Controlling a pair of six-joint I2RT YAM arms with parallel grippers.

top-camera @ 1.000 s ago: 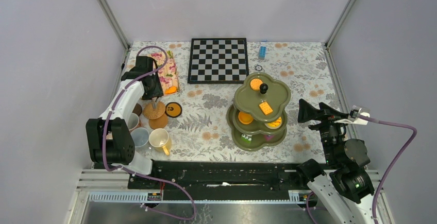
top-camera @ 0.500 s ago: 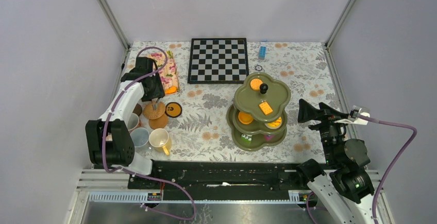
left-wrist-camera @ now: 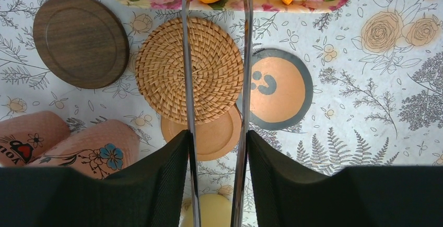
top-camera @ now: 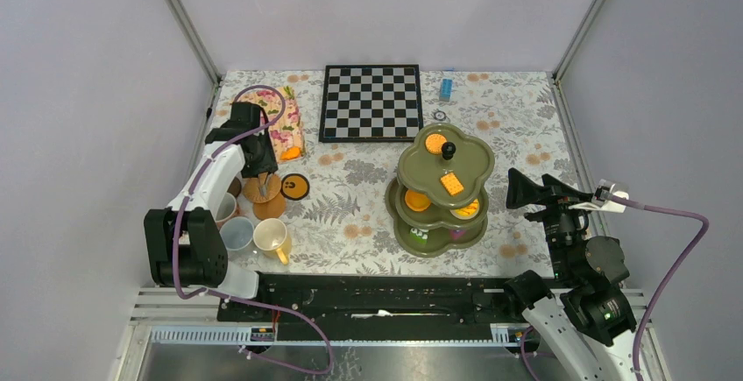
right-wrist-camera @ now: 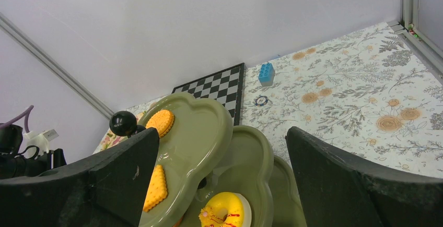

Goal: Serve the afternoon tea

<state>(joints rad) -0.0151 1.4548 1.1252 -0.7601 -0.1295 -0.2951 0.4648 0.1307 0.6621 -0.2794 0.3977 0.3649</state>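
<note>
Left end effector [top-camera: 262,176] shifted, over woven coaster [left-wrist-camera: 214,70]

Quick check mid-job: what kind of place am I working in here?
Probably a lab test cell, not a real tearoom: plain grey walls on a metal frame, a mounting rail, and a floral tablecloth staged with a three-tier stand and chessboard.
</note>
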